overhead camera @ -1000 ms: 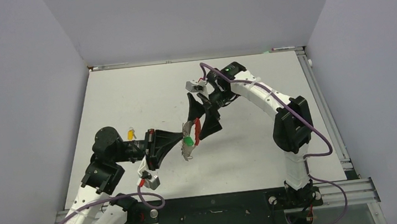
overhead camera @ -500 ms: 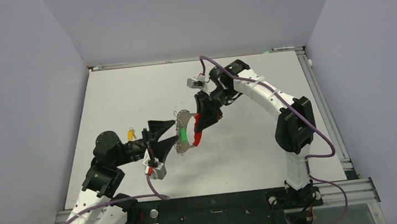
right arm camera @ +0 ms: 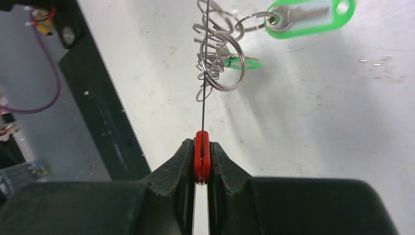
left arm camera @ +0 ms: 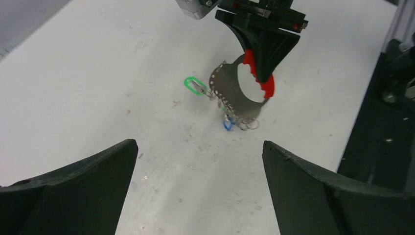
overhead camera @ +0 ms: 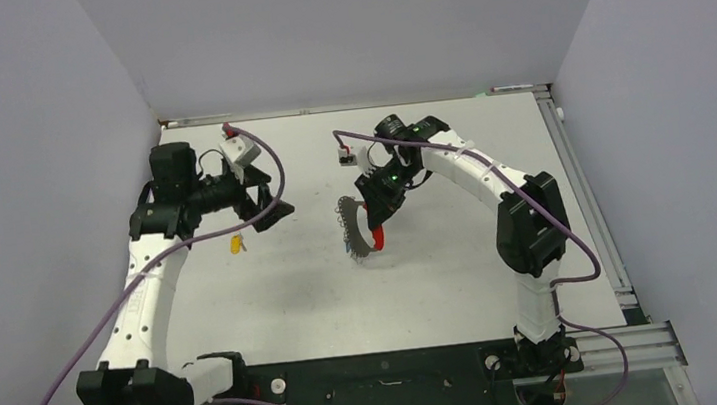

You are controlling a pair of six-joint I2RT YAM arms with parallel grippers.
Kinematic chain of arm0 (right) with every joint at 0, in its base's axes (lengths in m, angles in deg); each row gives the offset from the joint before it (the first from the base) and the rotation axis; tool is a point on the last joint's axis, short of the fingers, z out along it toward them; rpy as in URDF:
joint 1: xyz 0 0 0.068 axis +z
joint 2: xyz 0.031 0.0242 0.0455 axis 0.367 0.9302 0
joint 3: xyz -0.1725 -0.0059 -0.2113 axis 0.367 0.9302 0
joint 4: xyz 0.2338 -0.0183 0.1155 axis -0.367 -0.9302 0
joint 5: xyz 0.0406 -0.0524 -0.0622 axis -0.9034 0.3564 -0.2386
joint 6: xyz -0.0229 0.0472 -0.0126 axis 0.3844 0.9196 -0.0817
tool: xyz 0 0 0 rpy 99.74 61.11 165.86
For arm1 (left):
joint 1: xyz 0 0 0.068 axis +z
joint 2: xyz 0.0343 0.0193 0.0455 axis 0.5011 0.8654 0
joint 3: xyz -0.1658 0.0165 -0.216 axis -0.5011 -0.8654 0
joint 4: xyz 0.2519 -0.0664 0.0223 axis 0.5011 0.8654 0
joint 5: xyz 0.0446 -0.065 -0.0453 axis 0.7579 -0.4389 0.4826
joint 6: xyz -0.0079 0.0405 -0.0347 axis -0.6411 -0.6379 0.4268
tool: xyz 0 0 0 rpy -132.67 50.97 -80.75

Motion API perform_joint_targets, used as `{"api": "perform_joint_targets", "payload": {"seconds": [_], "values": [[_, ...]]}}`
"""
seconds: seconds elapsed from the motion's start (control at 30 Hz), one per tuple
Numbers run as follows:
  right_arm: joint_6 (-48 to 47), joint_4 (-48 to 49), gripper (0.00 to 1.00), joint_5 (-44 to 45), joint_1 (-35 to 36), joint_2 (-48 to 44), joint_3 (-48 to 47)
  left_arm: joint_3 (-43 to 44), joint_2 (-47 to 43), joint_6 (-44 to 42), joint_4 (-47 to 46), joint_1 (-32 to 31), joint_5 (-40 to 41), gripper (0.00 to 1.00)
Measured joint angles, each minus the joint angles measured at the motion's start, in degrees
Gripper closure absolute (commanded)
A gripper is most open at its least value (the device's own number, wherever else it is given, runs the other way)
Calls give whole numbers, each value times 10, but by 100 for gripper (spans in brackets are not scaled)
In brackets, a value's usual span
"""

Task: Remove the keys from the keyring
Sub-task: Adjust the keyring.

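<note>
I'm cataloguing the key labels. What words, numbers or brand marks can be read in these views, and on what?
None can be read. The green oblong plastic key tag shows no writing; blue tag and yellow tag are too small to tell. The silver keyring with red handle bears no visible lettering.

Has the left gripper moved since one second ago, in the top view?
Yes. The left gripper has pulled back left and toward the far wall: it was right of the yellow-tagged key, at the keyring; now it is beyond that key.
</note>
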Motion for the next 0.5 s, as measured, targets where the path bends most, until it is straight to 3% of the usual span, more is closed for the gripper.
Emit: {"api": "perform_joint_targets", "payload": {"seconds": [0.23, 0.27, 0.33, 0.43, 0.5], "values": [[-56, -68, 95, 109, 18, 50, -123, 79, 97, 74, 98, 36, -55, 0], [-70, -82, 95, 111, 26, 52, -139, 67, 96, 82, 86, 42, -68, 5], [-97, -100, 95, 110, 49, 51, -163, 5, 70, 125, 8, 54, -97, 10], [-119, -108, 95, 105, 91, 48, -180, -175, 11, 285, -256, 56, -136, 18], [-129, -111, 95, 103, 120, 47, -184, -244, 9, 351, -369, 50, -146, 19]]}}
